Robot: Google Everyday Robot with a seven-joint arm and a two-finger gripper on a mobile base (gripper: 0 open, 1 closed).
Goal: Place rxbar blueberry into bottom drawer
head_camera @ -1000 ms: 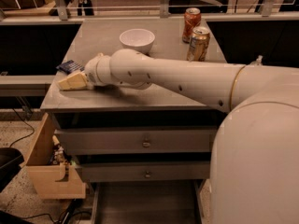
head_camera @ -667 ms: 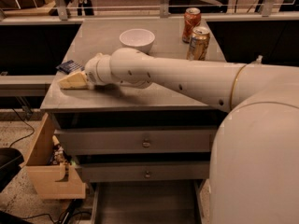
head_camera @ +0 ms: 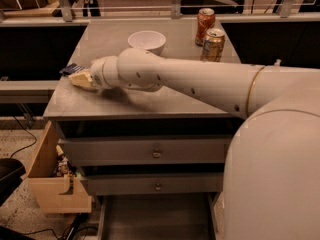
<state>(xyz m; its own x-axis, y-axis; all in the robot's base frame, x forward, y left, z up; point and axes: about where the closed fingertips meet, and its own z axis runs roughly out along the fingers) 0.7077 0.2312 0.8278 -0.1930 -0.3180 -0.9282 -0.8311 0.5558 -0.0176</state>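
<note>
The rxbar blueberry (head_camera: 73,69) is a small dark blue bar at the left edge of the grey cabinet top (head_camera: 150,101); only its left end shows, the rest is hidden by my hand. My gripper (head_camera: 81,78) reaches across the top to the left edge and sits right at the bar, its yellowish fingers against it. The bottom drawer (head_camera: 155,216) is pulled out below the two knob-fronted drawers, a dark grey tray with nothing visible in it.
A white bowl (head_camera: 146,41) and two cans (head_camera: 213,45) (head_camera: 205,25) stand at the back of the top. A light wooden box (head_camera: 52,181) holding small items hangs at the cabinet's left side. My white arm (head_camera: 200,84) spans the top.
</note>
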